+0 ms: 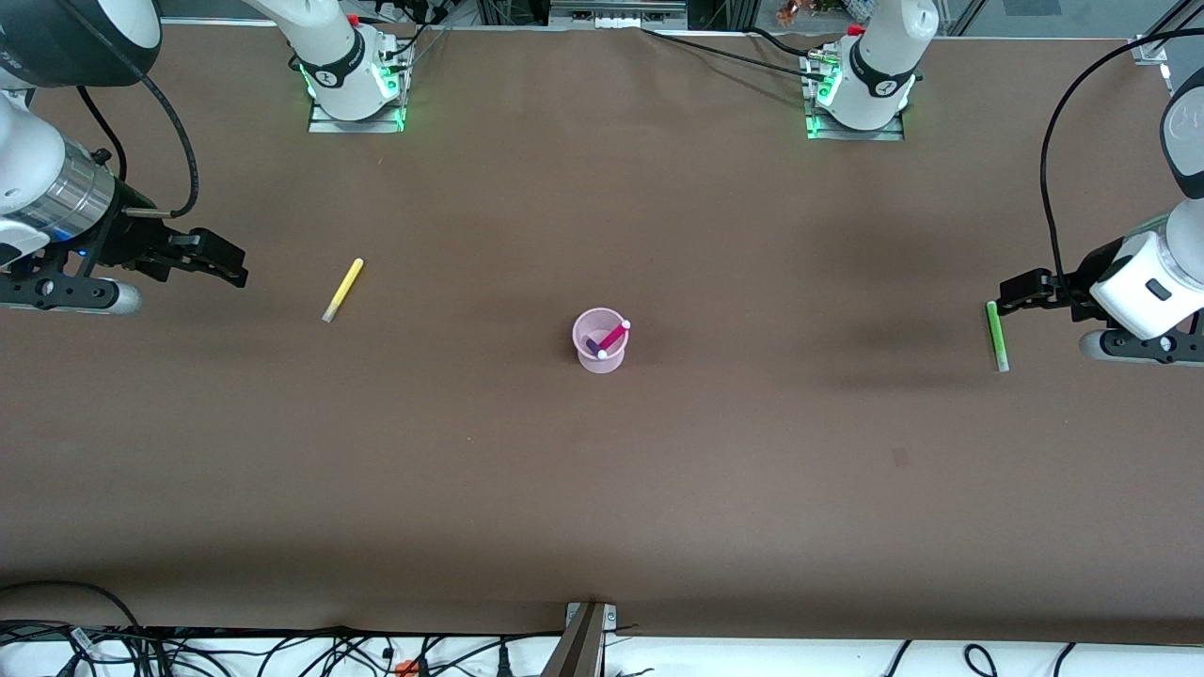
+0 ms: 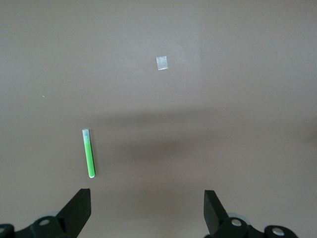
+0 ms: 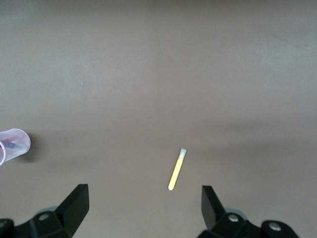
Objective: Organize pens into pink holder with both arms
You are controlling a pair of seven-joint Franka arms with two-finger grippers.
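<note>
The pink holder (image 1: 602, 365) stands mid-table with a magenta pen (image 1: 614, 336) and a purple pen (image 1: 595, 350) leaning inside it. A yellow pen (image 1: 342, 290) lies flat toward the right arm's end of the table. My right gripper (image 1: 235, 263) hovers open beside it, nothing between its fingers. In the right wrist view the gripper (image 3: 145, 196) is apart from the yellow pen (image 3: 177, 169), and the holder (image 3: 12, 145) shows at the edge. A green pen (image 1: 996, 336) lies toward the left arm's end. My left gripper (image 1: 1006, 293) is open over its end. The left wrist view shows that gripper (image 2: 147, 198) empty, near the green pen (image 2: 88, 152).
The two arm bases (image 1: 356, 80) (image 1: 861, 89) stand along the table edge farthest from the front camera. A small pale square patch (image 2: 162, 63) lies on the brown table. Cables and a metal bracket (image 1: 585, 639) run along the edge nearest the front camera.
</note>
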